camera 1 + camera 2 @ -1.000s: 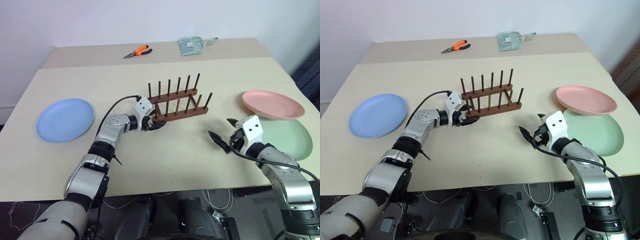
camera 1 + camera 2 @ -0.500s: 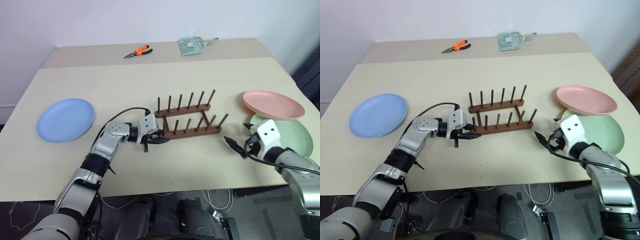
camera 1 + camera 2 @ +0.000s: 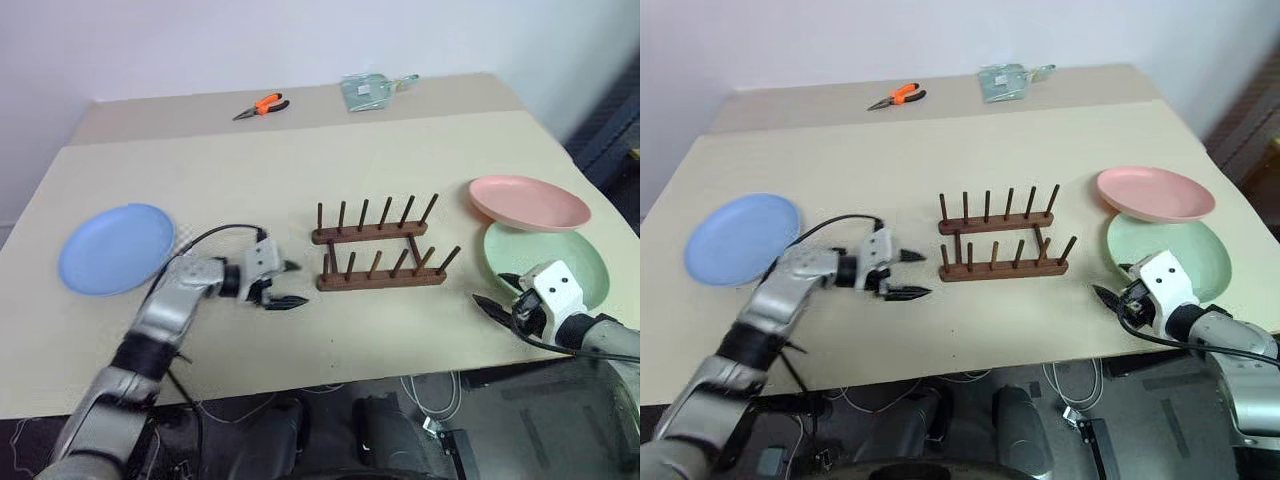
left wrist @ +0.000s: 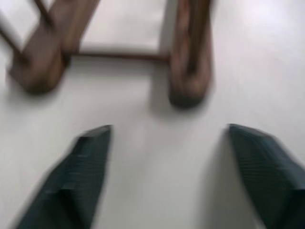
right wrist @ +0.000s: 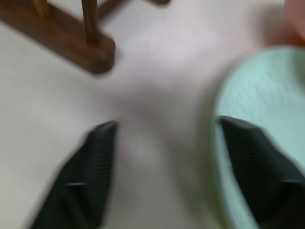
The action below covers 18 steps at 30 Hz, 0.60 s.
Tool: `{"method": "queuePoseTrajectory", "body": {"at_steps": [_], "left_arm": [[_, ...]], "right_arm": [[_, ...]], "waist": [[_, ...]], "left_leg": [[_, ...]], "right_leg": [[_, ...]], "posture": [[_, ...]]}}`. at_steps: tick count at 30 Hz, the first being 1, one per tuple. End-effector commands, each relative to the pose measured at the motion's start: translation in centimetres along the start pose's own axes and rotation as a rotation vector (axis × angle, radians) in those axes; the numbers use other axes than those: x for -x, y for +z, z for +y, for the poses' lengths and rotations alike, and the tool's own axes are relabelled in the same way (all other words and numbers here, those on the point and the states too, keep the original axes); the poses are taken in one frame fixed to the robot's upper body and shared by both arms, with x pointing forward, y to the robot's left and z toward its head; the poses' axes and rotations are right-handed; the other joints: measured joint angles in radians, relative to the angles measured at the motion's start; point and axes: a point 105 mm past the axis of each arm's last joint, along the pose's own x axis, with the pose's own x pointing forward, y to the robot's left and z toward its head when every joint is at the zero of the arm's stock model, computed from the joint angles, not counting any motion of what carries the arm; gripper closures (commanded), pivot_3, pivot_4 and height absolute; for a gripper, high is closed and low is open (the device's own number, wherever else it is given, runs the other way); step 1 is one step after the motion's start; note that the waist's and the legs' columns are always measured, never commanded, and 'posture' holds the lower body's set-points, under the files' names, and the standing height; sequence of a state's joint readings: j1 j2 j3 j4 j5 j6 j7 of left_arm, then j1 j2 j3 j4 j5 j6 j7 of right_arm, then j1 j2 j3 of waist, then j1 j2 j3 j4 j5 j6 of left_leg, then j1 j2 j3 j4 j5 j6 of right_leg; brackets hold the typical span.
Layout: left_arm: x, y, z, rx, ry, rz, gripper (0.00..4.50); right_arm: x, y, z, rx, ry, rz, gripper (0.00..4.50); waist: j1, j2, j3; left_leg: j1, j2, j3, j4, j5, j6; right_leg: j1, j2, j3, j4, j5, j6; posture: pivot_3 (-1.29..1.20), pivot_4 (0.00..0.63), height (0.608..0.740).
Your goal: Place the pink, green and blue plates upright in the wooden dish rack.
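Beige laminate covers the table [image 3: 300,170], the biggest thing here, and nothing on it has left it. What differs from a second ago is the wooden dish rack [image 3: 378,250]: it was skewed, with its left end in the left gripper's fingers, and now it stands free and square to the table's front edge, a little nearer the robot, its pegs upright and empty.

The three plates lie flat where they were. The green plate [image 3: 560,260] sits at the right front, the pink plate [image 3: 528,202] just behind it with its rim overlapping the green one's far edge, and the blue plate [image 3: 115,248] well apart at the table's left side.

The left gripper [image 3: 279,284] has let go and pulled back to the left; it now hovers just beside the rack's left end, apart from it, fingers spread with nothing between them. In the left wrist view the two bar ends of the rack lie a little beyond the fingertips [image 4: 93,143], with bare table in the gap.

The right gripper [image 3: 1117,284] has drawn back toward the table's front edge and to the right. Its jaws are parted and empty, narrower than a second ago, and it sits at the near left rim of the green plate; in the right wrist view one finger [image 5: 248,148] hangs over that rim and the other over bare table.

Orange-handled pliers [image 3: 254,105] and a small clear packet [image 3: 368,90] lie at the far edge.
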State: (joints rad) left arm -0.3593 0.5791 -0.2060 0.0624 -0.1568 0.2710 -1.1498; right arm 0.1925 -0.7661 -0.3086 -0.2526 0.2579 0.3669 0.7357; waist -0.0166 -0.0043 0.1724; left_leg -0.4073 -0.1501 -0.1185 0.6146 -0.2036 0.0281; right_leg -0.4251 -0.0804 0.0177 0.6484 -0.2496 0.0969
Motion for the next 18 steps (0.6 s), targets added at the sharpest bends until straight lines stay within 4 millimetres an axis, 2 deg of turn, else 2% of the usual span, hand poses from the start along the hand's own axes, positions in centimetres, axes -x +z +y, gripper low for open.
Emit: {"method": "queuePoseTrajectory", "body": {"at_steps": [1,2,3,4,8,11,18], "left_arm": [[-1.3,0.9,-3.1,0.086,-0.078,-0.030,2.81],[-2.3,1.4,-3.5,0.076,-0.067,-0.046,3.27],[-3.2,1.8,-3.8,0.071,-0.052,-0.059,3.28],[-4.3,2.1,-3.7,0.103,-0.020,-0.073,3.28],[-6.1,2.9,-3.7,0.156,0.025,-0.105,3.28],[-7.3,2.6,-3.5,0.133,0.065,-0.075,3.28],[-7.4,2.2,-2.8,0.121,0.100,-0.064,3.28]], "right_arm": [[-1.1,1.4,2.5,0.035,0.117,-0.048,3.32],[-1.5,1.3,2.8,0.035,0.125,-0.049,3.83],[-1.9,1.2,3.0,0.038,0.125,-0.050,4.36],[-2.3,1.1,3.1,0.042,0.118,-0.050,4.44],[-3.2,1.1,3.4,0.046,0.118,-0.056,4.44],[-3.9,1.1,3.3,0.074,0.102,-0.042,4.44],[-3.2,1.5,0.8,0.115,0.021,-0.027,4.44]], "waist": [[0.006,0.001,-0.001],[0.011,0.001,-0.001],[0.015,0.000,-0.001],[0.020,-0.001,-0.001],[0.030,-0.004,-0.002],[0.029,-0.005,-0.003],[0.030,-0.005,-0.004]], "left_leg": [[0.000,0.000,0.000,0.000,0.000,0.000],[0.000,0.000,0.000,0.001,0.000,0.000],[0.000,0.000,0.001,0.002,0.000,0.000],[0.000,0.000,0.001,0.003,-0.001,0.000],[-0.001,0.000,0.001,0.006,-0.002,-0.001],[0.000,0.000,0.002,0.006,-0.002,-0.001],[0.000,0.000,0.002,0.008,-0.003,-0.001]], "right_leg": [[0.000,0.000,0.000,0.000,0.000,-0.001],[0.001,0.000,0.000,-0.001,-0.001,-0.001],[0.002,-0.001,0.000,-0.002,-0.001,-0.002],[0.003,-0.001,0.000,-0.002,-0.001,-0.002],[0.004,-0.001,-0.001,-0.003,-0.002,-0.002],[0.004,-0.001,0.000,-0.003,-0.001,-0.002],[0.005,-0.001,-0.001,-0.002,-0.001,-0.002]], "posture": [[0.00,0.150,0.727],[0.00,0.150,0.727],[0.00,0.150,0.727],[0.00,0.150,0.727],[0.00,0.150,0.727],[0.00,0.150,0.727],[0.00,0.150,0.727]]}}
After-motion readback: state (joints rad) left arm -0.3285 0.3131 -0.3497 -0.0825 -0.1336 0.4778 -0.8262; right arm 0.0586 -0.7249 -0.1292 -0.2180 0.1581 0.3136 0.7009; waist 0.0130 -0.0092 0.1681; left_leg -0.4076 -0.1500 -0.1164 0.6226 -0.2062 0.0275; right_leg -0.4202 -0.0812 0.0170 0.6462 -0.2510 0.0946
